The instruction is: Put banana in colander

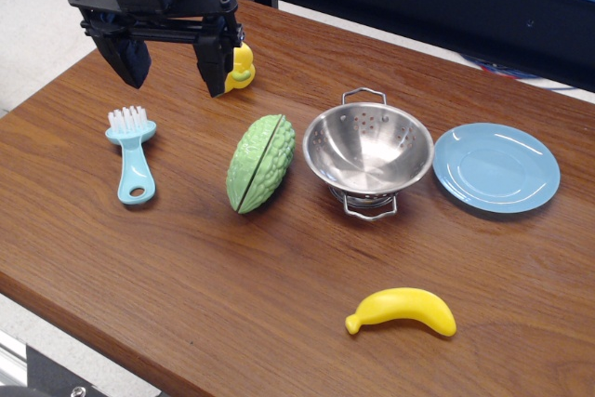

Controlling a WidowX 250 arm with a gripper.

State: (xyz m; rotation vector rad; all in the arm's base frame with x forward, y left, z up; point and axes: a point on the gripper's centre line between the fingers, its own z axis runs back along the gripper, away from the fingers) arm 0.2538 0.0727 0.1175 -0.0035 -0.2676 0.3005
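Note:
The yellow banana lies on the wooden table near the front edge, right of centre. The steel colander stands upright and empty behind it, in the middle of the table. My gripper hangs open and empty above the table's back left part, far from both, its two dark fingers spread wide apart.
A light-blue brush lies at the left. A green bumpy toy vegetable lies left of the colander. A lumpy yellow toy sits behind my right finger. A light-blue plate lies right of the colander.

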